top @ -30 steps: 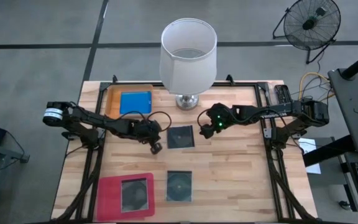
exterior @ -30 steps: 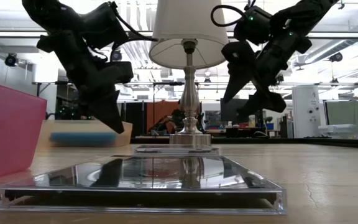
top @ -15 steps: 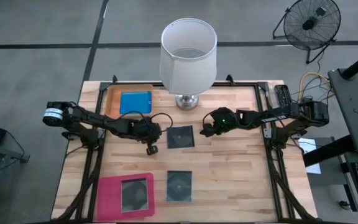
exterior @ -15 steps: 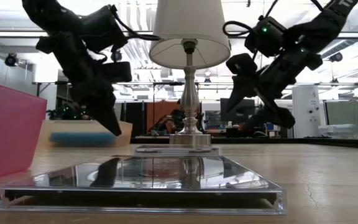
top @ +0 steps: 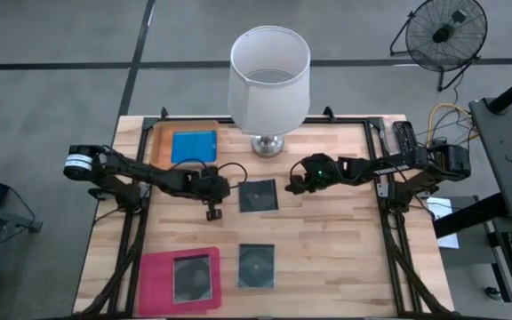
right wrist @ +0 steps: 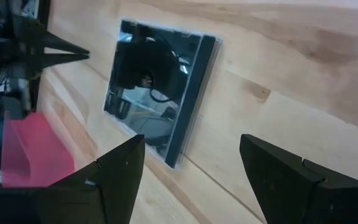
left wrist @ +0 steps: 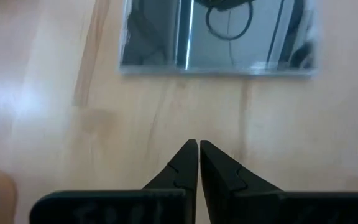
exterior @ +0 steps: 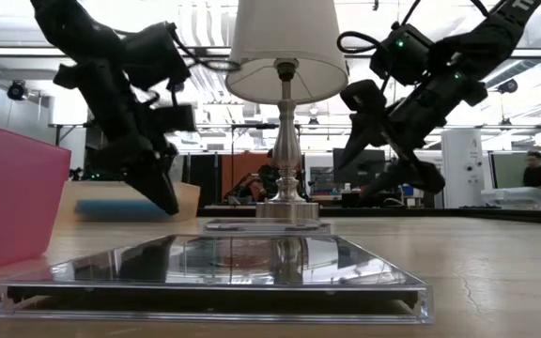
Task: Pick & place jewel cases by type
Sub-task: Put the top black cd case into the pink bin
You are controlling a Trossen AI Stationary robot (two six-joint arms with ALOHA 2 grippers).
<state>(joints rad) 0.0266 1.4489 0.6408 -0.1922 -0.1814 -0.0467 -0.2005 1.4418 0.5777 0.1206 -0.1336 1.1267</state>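
Note:
A dark transparent jewel case (top: 259, 196) lies flat at the table's middle, between my two grippers. My left gripper (top: 212, 212) hangs shut just left of it, above the wood, with the case (left wrist: 219, 37) ahead of its tips. My right gripper (top: 296, 185) stands open at the case's right, slanting down toward its edge (right wrist: 194, 106); it touches nothing. A second dark case (top: 256, 265) lies near the front edge. A third (top: 192, 277) rests in the pink tray (top: 154, 284). A blue case (top: 193, 147) lies in the orange tray (top: 160, 147).
A lamp (top: 269, 80) with a white shade stands at the far middle, its foot just behind the middle case. The pink tray's wall (exterior: 12, 197) rises at the near left. Bare wood lies at the right half of the table.
My right gripper has sunk toward the table and tipped down beside the middle case, then kept still, staying open. My left gripper has rolled about its own pointing line and stays shut. No case has moved.

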